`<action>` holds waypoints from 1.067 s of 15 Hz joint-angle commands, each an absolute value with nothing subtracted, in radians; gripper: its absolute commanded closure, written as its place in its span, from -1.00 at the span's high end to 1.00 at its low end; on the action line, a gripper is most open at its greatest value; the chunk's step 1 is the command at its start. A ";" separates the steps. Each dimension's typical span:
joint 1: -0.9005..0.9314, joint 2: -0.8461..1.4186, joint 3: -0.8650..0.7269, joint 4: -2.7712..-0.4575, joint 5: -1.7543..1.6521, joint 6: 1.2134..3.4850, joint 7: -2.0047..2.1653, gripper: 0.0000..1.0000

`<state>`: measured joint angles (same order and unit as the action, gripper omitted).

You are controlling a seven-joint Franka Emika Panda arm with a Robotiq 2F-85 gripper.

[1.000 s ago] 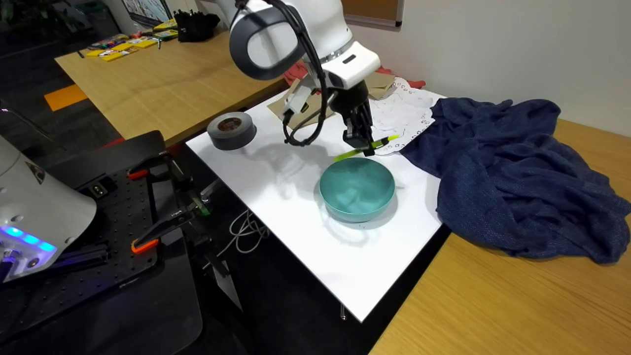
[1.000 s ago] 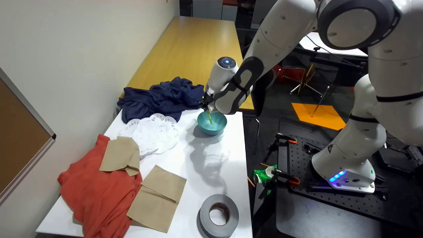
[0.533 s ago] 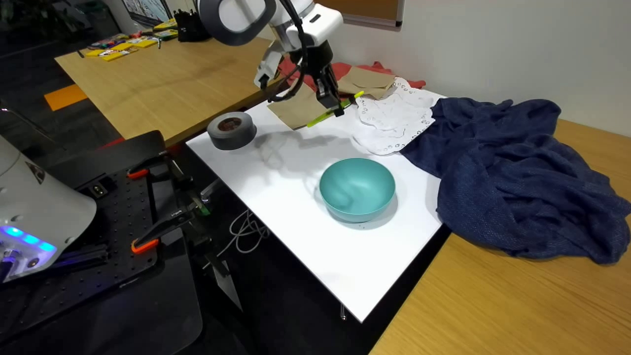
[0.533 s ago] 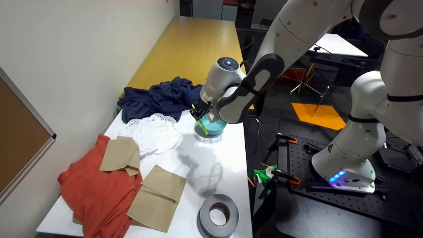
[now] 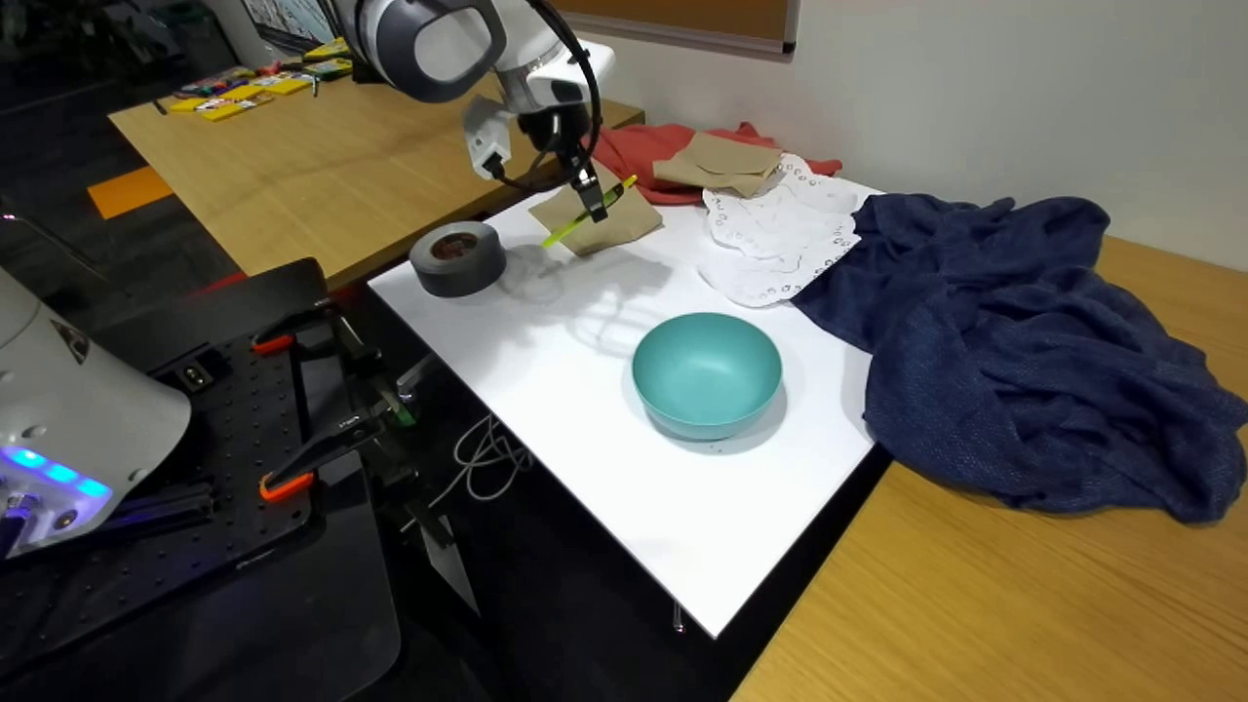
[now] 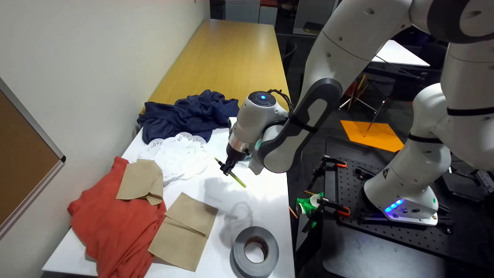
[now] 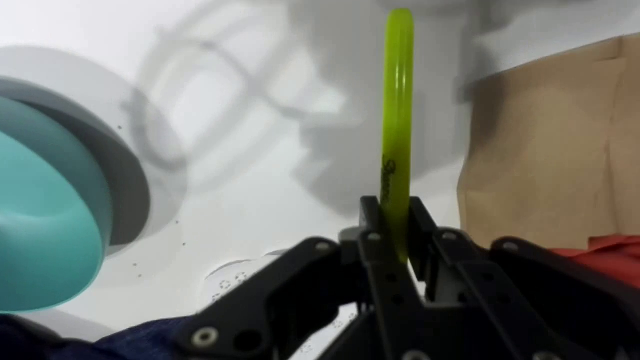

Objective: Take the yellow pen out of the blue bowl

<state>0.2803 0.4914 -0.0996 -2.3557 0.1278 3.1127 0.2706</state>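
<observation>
The yellow pen (image 5: 561, 235) is a thin yellow-green stick, and my gripper (image 5: 596, 209) is shut on it. In the wrist view the pen (image 7: 398, 100) points away from between the two fingertips (image 7: 392, 212), which press on both its sides; its near end is partly hidden by the fingers. The pen (image 6: 238, 180) is tilted and held above the white table, outside the bowl. The blue bowl (image 5: 707, 375) stands upright and empty on the table, apart from the gripper. In the wrist view the bowl (image 7: 45, 215) is cut off at the left. The arm mostly hides it in an exterior view.
A grey tape roll (image 5: 458, 258) stands near the table's edge, close to the pen. Brown paper (image 6: 183, 231) lies by the tape. White lace paper (image 5: 780, 234), a red cloth (image 6: 115, 227) and a navy cloth (image 5: 1024, 361) lie along the wall side.
The gripper has moved with the pen from above the bowl toward the tape roll and brown paper. The bowl has stayed in place.
</observation>
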 commanded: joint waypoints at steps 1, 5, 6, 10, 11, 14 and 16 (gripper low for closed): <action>0.185 0.536 0.014 -2.339 0.093 3.105 0.165 -0.93; 0.136 0.591 0.064 -2.323 0.056 3.083 0.084 -0.93; 0.135 0.603 0.064 -2.319 0.048 3.079 0.075 -0.93; 0.148 0.615 0.053 -2.317 0.027 3.072 0.059 -0.09; 0.154 0.610 0.048 -2.321 0.024 3.074 0.059 0.08; 0.161 0.598 0.045 -2.325 0.018 3.081 0.059 0.52; 0.164 0.594 0.043 -2.326 0.014 3.084 0.060 0.83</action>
